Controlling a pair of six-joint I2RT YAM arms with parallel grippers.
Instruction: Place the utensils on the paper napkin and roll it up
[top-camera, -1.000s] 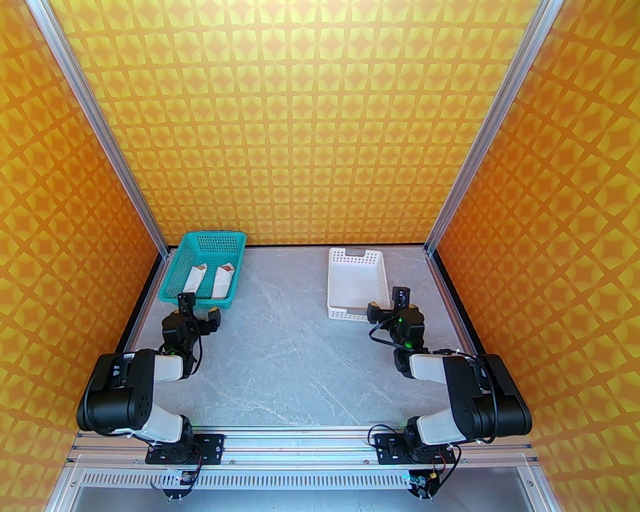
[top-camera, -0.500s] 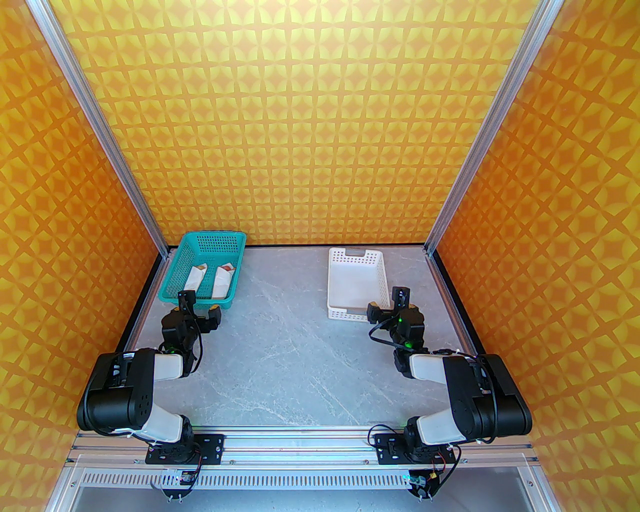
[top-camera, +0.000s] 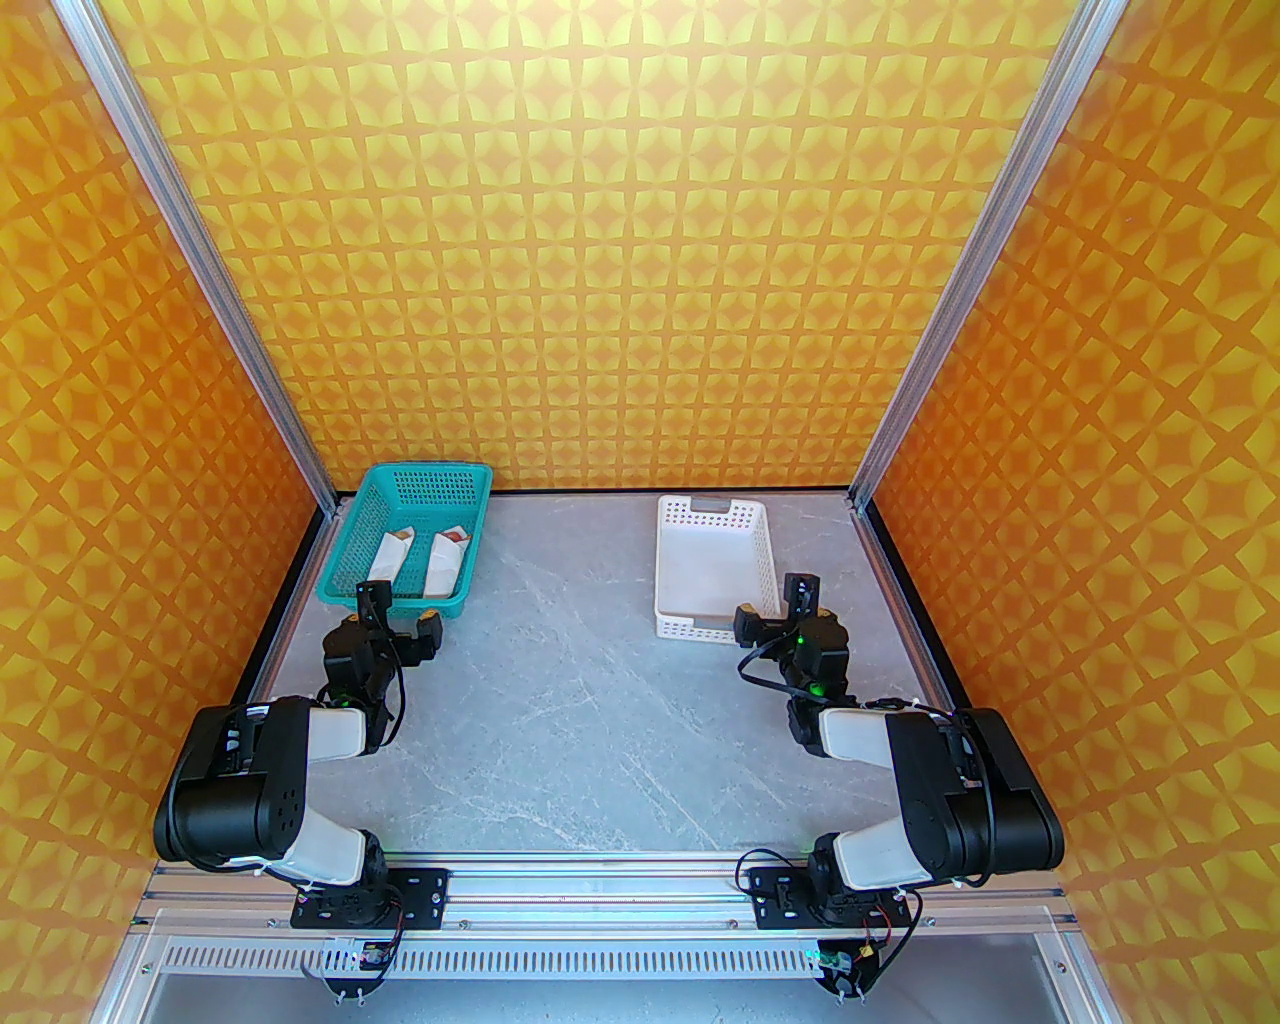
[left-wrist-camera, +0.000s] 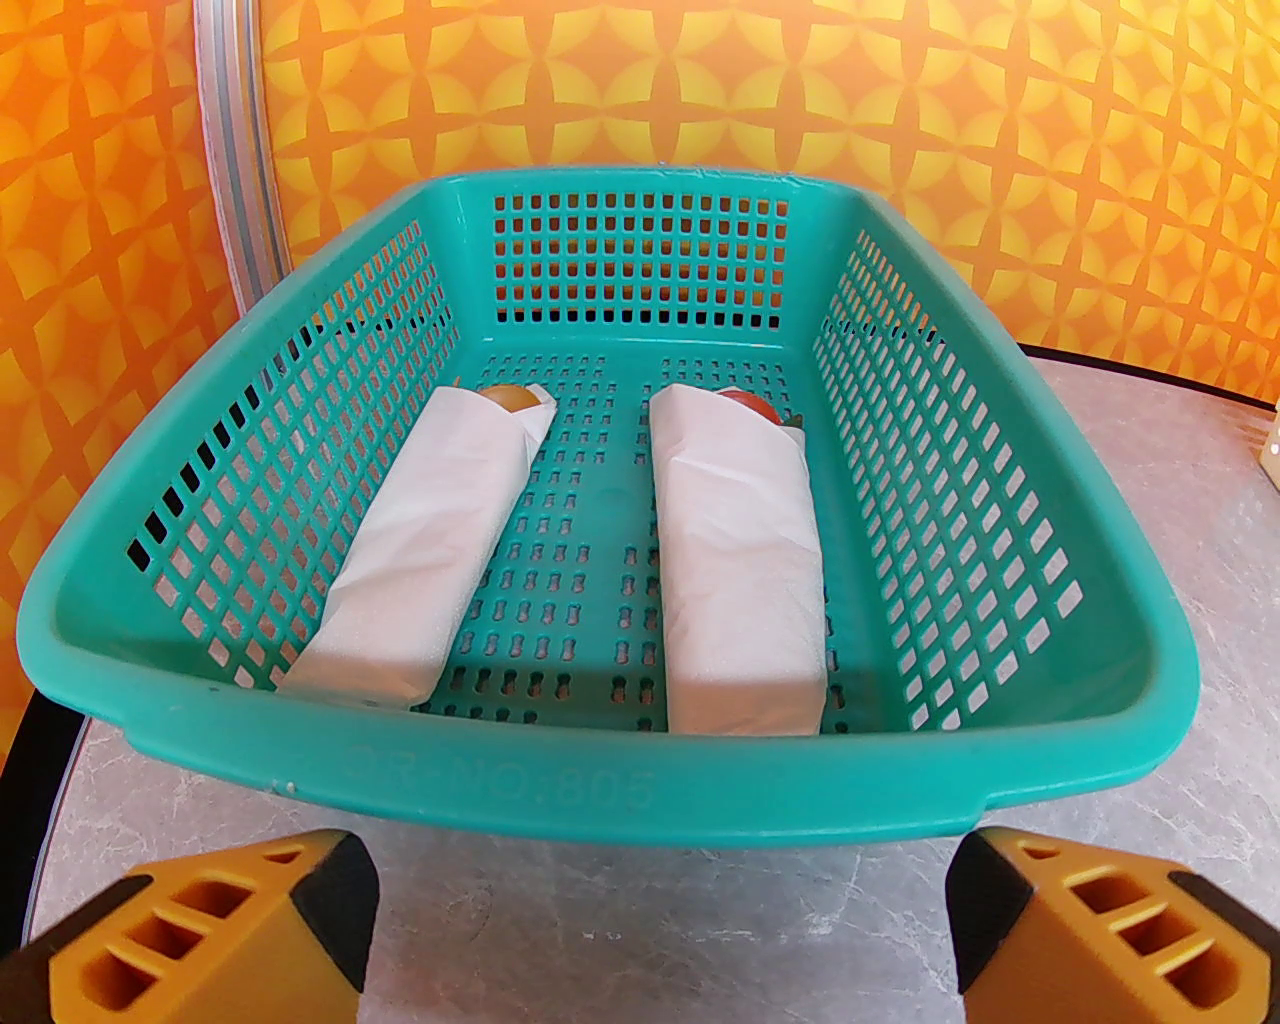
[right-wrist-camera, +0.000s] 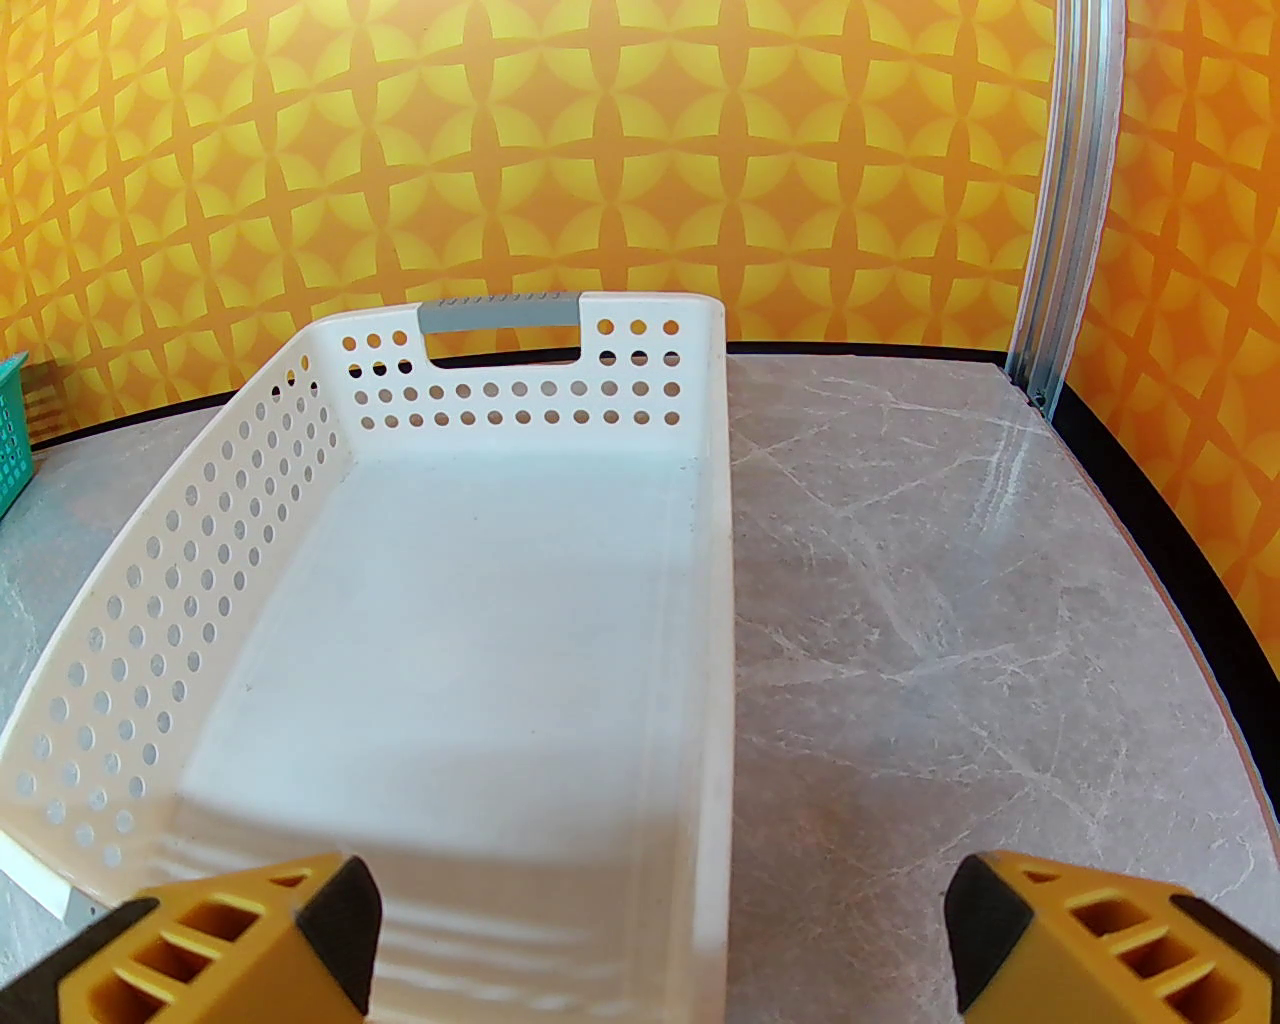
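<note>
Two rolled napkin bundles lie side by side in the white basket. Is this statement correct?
Not quite. The two rolled napkin bundles lie side by side in the teal basket, not in the white basket. The left wrist view shows this.

ROBOTICS LAB TEST CELL: Two jointed machines, the left arm (top-camera: 240, 790) and the right arm (top-camera: 960, 790), stand bolted to an aluminium rail (top-camera: 600, 885) at the near edge of a grey, marble-look table (top-camera: 580, 700). Slotted aluminium posts (top-camera: 200, 260) frame the bench, and flat panels (top-camera: 600, 250) printed with a repeating orange-and-yellow star pattern (the same print on all three sides) close it in at the back, left and right. A loose black cable (top-camera: 760, 670) loops off the right arm, where small green lights (top-camera: 818, 688) glow. A teal plastic basket (top-camera: 350, 540) and a white perforated basket (top-camera: 768, 570) sit on the far part of the tabletop.
</note>
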